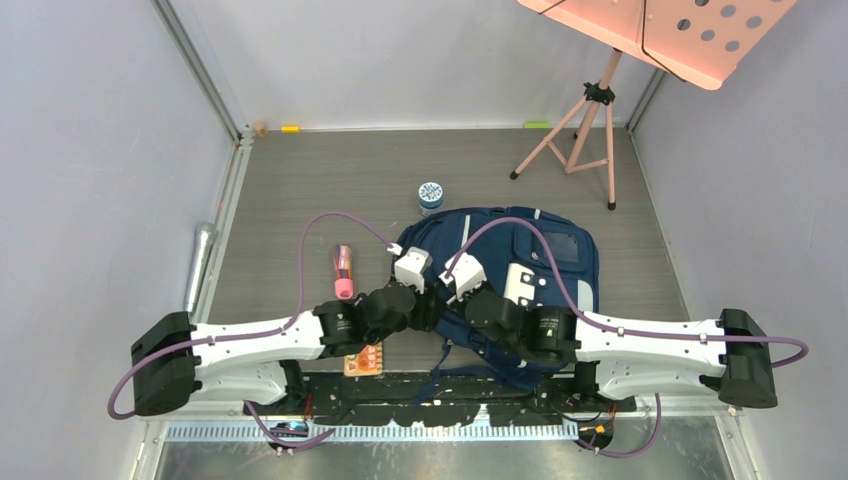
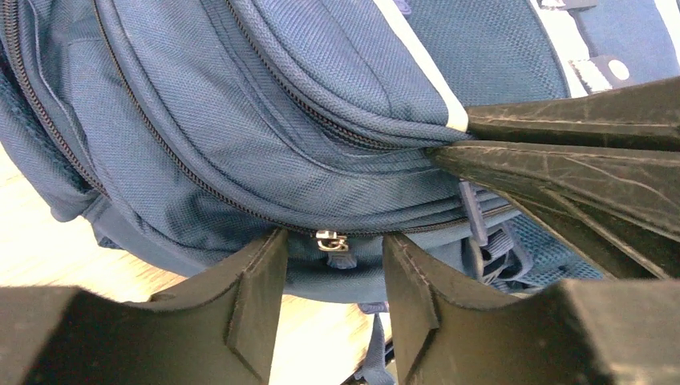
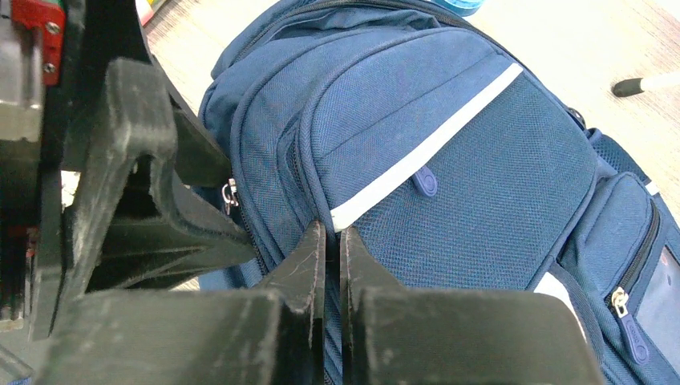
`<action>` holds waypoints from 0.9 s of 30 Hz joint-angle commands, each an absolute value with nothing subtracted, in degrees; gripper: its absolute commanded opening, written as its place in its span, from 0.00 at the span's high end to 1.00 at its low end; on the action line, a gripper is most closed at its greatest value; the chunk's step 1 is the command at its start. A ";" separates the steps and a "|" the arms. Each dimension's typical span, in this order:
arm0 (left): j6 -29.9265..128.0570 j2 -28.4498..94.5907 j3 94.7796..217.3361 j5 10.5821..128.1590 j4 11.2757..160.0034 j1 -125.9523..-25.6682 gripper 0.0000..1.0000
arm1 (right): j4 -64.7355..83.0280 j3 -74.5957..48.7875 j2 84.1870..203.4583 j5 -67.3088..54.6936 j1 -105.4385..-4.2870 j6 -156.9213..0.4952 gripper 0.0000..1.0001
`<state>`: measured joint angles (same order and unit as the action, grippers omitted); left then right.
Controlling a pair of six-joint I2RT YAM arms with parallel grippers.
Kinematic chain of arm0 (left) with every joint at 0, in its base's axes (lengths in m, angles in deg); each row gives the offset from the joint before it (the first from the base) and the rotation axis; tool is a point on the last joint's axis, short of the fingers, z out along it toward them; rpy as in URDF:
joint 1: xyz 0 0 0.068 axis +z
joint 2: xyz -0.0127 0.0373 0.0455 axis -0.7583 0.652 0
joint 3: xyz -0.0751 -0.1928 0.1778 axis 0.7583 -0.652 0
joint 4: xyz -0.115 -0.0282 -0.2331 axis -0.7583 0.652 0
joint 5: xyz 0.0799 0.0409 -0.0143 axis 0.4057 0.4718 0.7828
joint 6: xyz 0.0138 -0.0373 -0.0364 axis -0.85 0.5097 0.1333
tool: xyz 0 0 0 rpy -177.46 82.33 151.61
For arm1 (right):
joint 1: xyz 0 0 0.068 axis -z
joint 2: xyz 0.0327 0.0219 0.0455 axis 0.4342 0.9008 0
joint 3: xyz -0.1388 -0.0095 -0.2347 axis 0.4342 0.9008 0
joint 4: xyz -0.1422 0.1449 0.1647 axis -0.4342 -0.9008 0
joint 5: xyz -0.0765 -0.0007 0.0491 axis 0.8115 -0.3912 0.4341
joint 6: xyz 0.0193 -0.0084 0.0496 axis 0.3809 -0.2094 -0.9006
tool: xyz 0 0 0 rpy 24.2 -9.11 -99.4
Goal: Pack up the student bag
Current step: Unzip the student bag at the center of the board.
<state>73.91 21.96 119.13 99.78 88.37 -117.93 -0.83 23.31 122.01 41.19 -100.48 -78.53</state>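
Lying flat in the middle of the table (image 1: 300, 180), just beyond where the two arms are bolted down, the backpack (image 1: 490, 250) has its front pockets facing up and one strap trailing towards the near edge. Both arms fold inward over its near left corner, heads close together.

The left gripper (image 2: 333, 265) stands open at the bag's edge. Its two fingers straddle a small metal zip pull (image 2: 331, 240), which sits in the gap between them; neither finger looks pressed against it. The zip runs along a curved seam that wraps the side of the bag.

The right gripper (image 3: 333, 241) is closed, with only a sliver of space between its fingers. The tips dig into the seam where a pale stripe (image 3: 425, 152) ends, and they appear to nip a thin fold of the blue fabric there. From the left wrist camera those same fingers (image 2: 561, 172) come in from the right and meet at a point on that seam, just above the zip.

To the left of the bag, near it but apart, a clear tube of coloured pens with a pink cap (image 1: 343, 272) lies on the table. Past the far end of the bag stands a small round tin (image 1: 430, 194) with a blue patterned lid. A pink music stand (image 1: 600, 100) is in the far right corner, well clear of the arms.
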 commanded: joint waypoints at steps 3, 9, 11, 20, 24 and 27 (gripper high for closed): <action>75.54 22.53 120.06 101.06 87.46 -118.64 0.68 | 0.19 23.01 120.79 47.96 -99.65 -79.52 0.99; 75.32 18.88 118.89 102.98 90.98 -118.66 0.88 | -1.16 23.39 120.01 48.97 -99.65 -80.27 1.00; 75.36 17.75 118.62 103.12 91.48 -118.67 0.96 | -3.03 22.74 120.04 49.66 -99.65 -81.60 0.99; 74.84 16.79 118.17 102.18 90.67 -118.65 1.00 | -15.57 16.52 121.06 49.12 -99.65 -91.47 0.63; 74.58 16.91 118.33 101.13 89.98 -118.59 1.00 | -17.87 15.13 121.23 43.20 -99.73 -91.85 0.46; 74.42 16.84 118.34 100.93 90.07 -118.61 1.00 | -15.20 17.26 119.49 41.14 -99.74 -88.30 0.42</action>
<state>74.89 18.11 118.22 100.42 91.19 -118.37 -14.40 17.28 121.59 42.81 -99.95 -89.57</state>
